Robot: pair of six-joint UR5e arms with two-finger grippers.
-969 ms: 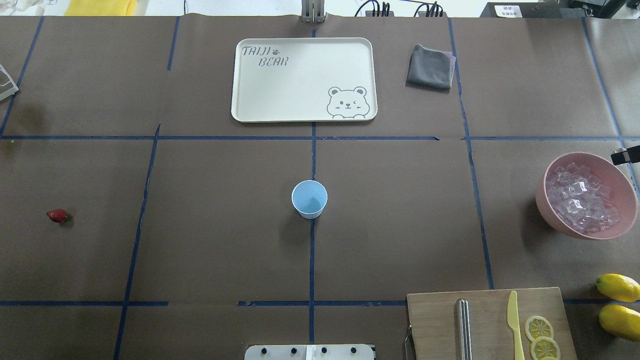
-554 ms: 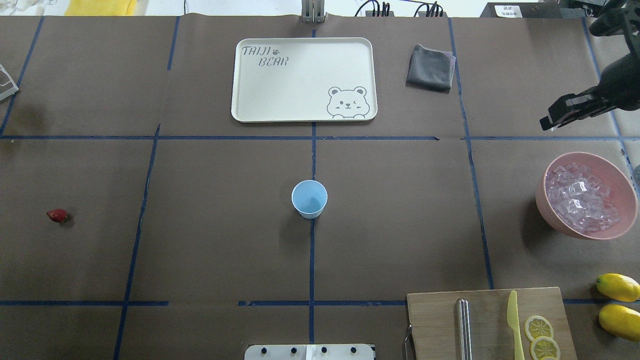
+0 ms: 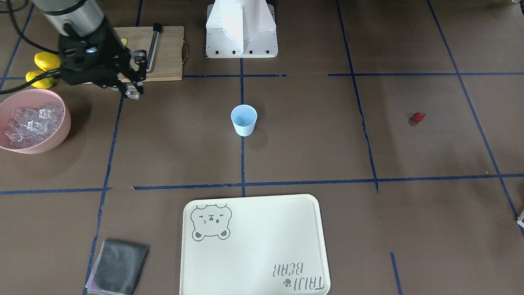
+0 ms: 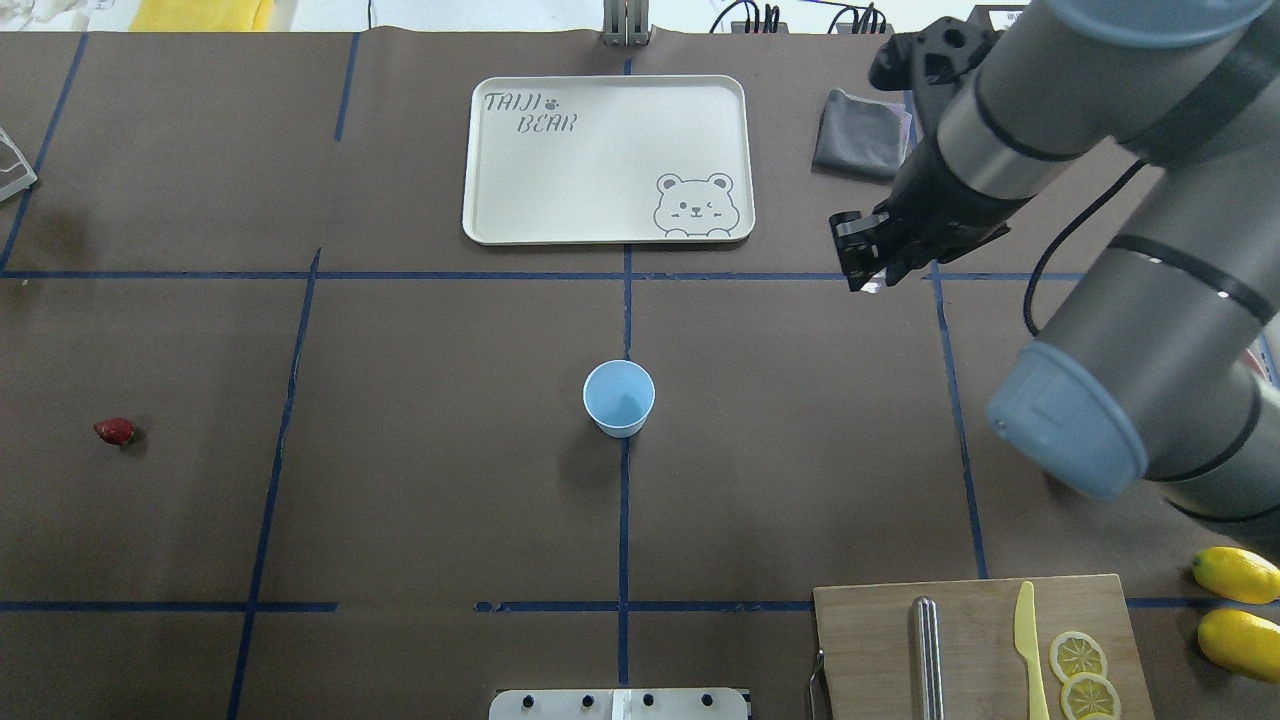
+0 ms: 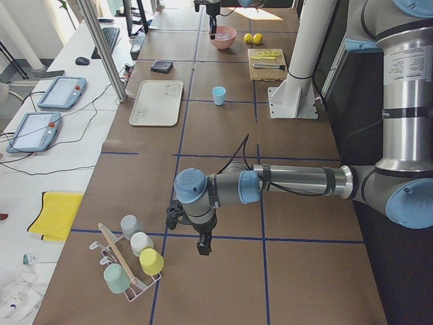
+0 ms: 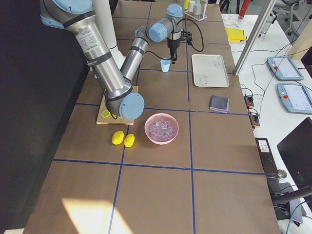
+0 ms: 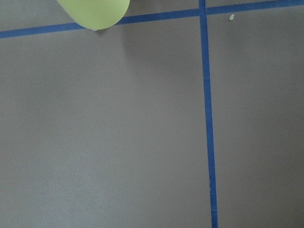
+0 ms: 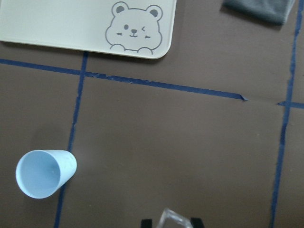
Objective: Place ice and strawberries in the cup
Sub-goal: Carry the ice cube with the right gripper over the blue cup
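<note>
Ice cube [image 8: 173, 218] in right end effector [image 4: 866, 272], aloft, well apart from cup [image 4: 619, 397]

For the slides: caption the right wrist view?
Right gripper holding a clear ice cube over the brown table, empty light blue plastic cup at lower left, cream bear-print tray above.

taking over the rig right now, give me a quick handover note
Right gripper: shut on one ice cube, raised over the table between the pink bowl and the cup, not over the cup yet.
Left gripper: out at the table's left end, far from the job; open or shut, cannot tell.
The cup is upright at centre, empty. The strawberry lies on the table's left side, untouched.
Done: cube picked. Left: drop it in, then fetch the strawberry.
</note>
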